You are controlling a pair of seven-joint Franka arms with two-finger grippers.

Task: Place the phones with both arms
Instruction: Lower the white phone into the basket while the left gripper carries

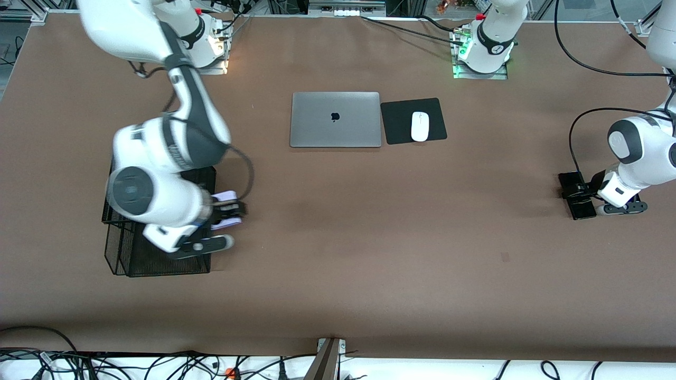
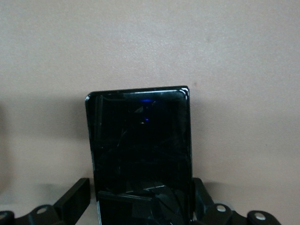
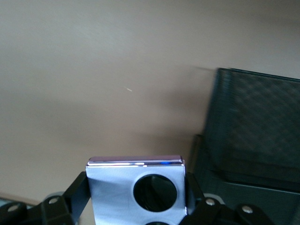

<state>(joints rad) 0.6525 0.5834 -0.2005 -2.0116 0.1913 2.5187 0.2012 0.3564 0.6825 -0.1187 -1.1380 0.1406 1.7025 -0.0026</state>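
Observation:
My right gripper (image 1: 227,209) (image 3: 137,186) is shut on a small squarish lavender-white phone (image 1: 228,198) (image 3: 112,187) with black circles. It holds the phone in the air over the table, right beside the black mesh basket (image 1: 158,261). At the left arm's end of the table a long slim black phone (image 1: 582,211) (image 2: 140,140) lies flat. My left gripper (image 1: 581,195) (image 2: 140,199) is low over it, one of its fingers (image 2: 77,197) on each long edge. One finger sits against the phone. The other stands a thin gap away.
A shut grey laptop (image 1: 335,120) lies mid-table toward the bases. Beside it is a white mouse (image 1: 420,126) on a black pad (image 1: 396,121). The mesh basket (image 3: 253,131) stands under the right arm's wrist. Cables run along the table's near edge.

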